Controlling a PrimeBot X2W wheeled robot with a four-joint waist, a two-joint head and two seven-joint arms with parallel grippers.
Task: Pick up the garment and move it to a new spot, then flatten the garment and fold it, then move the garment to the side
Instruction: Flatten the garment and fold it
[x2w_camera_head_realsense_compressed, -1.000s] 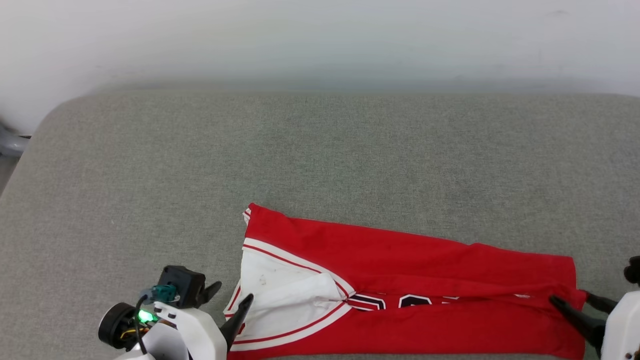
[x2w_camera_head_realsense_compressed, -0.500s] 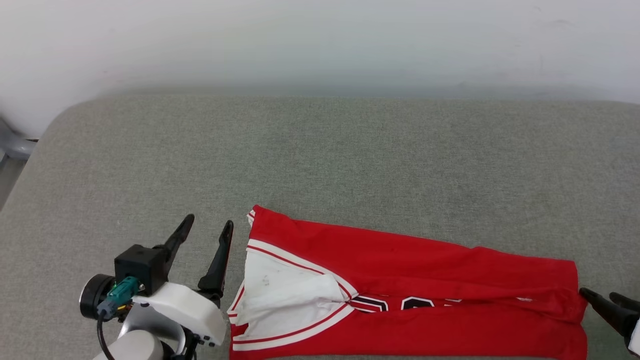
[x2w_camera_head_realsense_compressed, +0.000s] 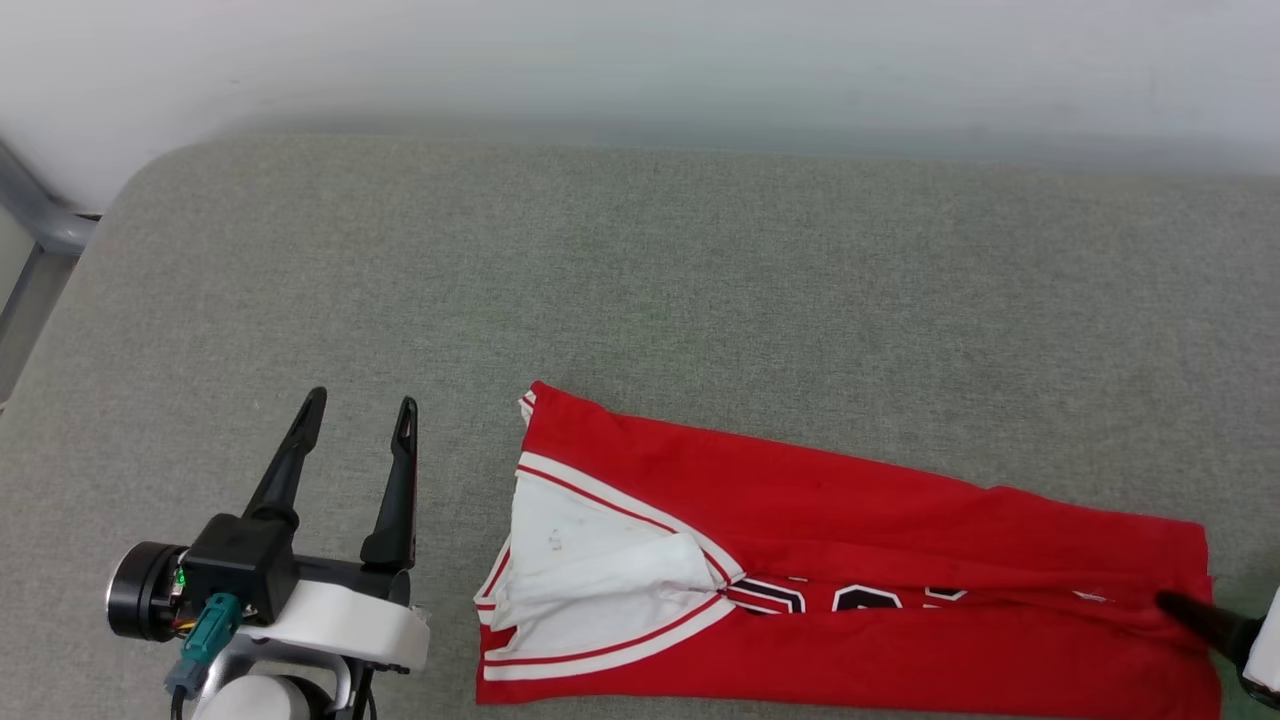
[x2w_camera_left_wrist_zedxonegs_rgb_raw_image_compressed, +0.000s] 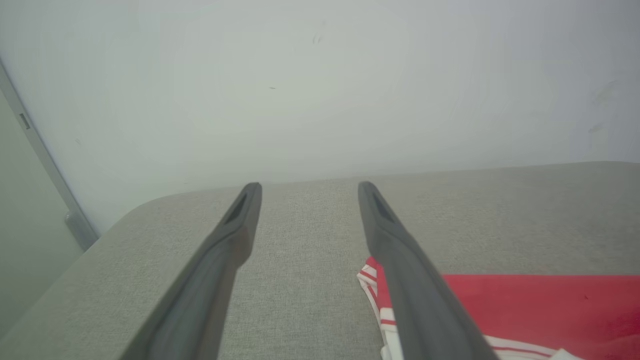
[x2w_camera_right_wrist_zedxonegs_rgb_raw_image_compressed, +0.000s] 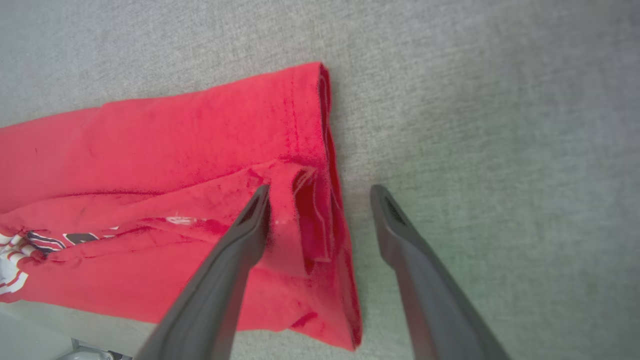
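The garment (x2w_camera_head_realsense_compressed: 860, 560) lies as a long red strip on the grey padded surface (x2w_camera_head_realsense_compressed: 640, 280), with a white sleeve at its left end and part of the black print showing. My left gripper (x2w_camera_head_realsense_compressed: 360, 405) stands open to the left of the sleeve, clear of the cloth, with nothing between its fingers. In the left wrist view the left gripper (x2w_camera_left_wrist_zedxonegs_rgb_raw_image_compressed: 308, 185) points at the wall, and the garment (x2w_camera_left_wrist_zedxonegs_rgb_raw_image_compressed: 525, 305) lies beside its right finger. My right gripper (x2w_camera_right_wrist_zedxonegs_rgb_raw_image_compressed: 320, 192) is open astride the garment's (x2w_camera_right_wrist_zedxonegs_rgb_raw_image_compressed: 175, 165) right hem, one finger over the cloth and the other over bare surface.
A white wall (x2w_camera_head_realsense_compressed: 640, 60) runs behind the surface's far edge. A grey metal frame (x2w_camera_head_realsense_compressed: 40, 220) stands off the rounded left corner. Bare grey fabric stretches above and to the left of the garment. The near edge lies just below the garment.
My left gripper has drawn away from the sleeve edge to the left, and its fingers now point up the view. The head view has shifted. The garment lies as before.
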